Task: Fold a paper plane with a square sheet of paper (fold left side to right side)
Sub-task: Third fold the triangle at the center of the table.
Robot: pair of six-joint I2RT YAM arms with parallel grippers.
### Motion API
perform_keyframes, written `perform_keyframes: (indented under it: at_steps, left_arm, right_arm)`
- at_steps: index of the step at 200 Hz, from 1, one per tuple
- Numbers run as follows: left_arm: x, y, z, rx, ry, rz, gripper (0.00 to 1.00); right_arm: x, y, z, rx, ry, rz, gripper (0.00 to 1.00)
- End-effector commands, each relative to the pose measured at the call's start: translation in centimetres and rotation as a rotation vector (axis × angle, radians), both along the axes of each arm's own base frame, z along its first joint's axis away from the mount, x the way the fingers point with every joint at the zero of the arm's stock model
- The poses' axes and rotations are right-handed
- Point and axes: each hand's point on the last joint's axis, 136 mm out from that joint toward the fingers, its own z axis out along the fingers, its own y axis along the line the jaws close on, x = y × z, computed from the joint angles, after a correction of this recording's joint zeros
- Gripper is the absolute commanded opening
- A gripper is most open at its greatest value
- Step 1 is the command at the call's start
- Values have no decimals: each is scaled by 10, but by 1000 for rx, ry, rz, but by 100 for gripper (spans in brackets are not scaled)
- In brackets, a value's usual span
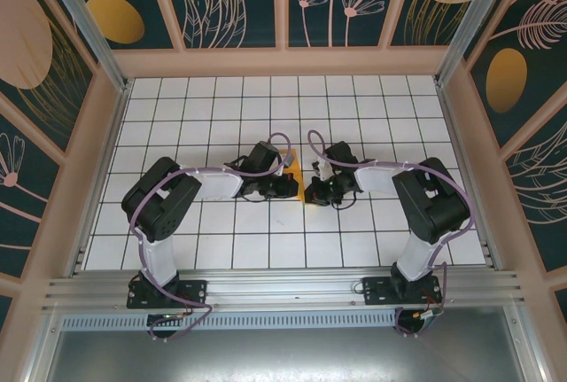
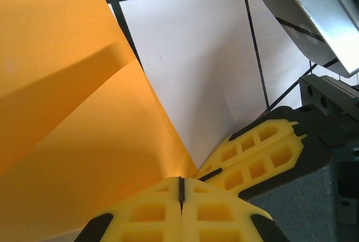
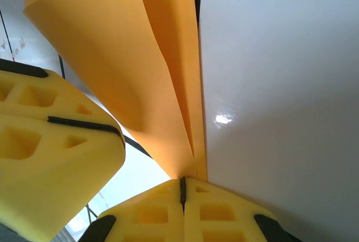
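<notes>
Orange square sheet of paper (image 1: 312,189) stands partly folded and lifted at the middle of the tiled table (image 1: 177,134), between the two arms. Left gripper (image 2: 181,180) and right gripper (image 3: 182,180) each have their yellow fingers pressed together, pinching the sheet's edge.

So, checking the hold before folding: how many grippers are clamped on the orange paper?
2. The left gripper is shut on an edge of the thin bright orange paper sheet; the right gripper is shut on it close beside.
</notes>
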Motion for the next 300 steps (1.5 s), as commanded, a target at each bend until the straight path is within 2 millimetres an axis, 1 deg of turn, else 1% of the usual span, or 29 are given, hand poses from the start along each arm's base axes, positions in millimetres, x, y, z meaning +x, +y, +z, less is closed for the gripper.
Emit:
perform_keyframes:
  at_steps: [1,44,99,128,153,188,233,274,285,300]
  left_arm:
    - [4,1,-4,13,-22,3,3]
    - [7,10,-19,74,-23,29,2]
    - [12,16,-26,106,-29,58,2]
    - [21,21,-24,113,-51,87,2]
    - [27,31,-25,120,-62,114,2]
    - [38,49,-24,135,-90,153,2]
    - [59,77,-22,156,-128,218,2]
    - [71,95,-23,174,-158,255,2]
    - [73,98,-19,172,-166,259,2]
    - [77,98,-3,156,-200,258,3]
  right_arm:
    - [-22,-35,-39,-189,99,-23,0]
    - [-23,-36,-40,-198,103,-19,0]
    - [-24,-38,-42,-209,106,-18,0]
    - [-26,-40,-43,-217,110,-16,0]
    - [-27,-40,-43,-219,113,-16,0]
    - [-29,-41,-44,-221,118,-12,0]
    - [-29,-41,-44,-221,121,-10,0]
    - [-29,-41,-44,-219,121,-9,0]
    - [-29,-40,-44,-218,119,-7,0]
    - [-28,-40,-43,-217,117,-7,0]
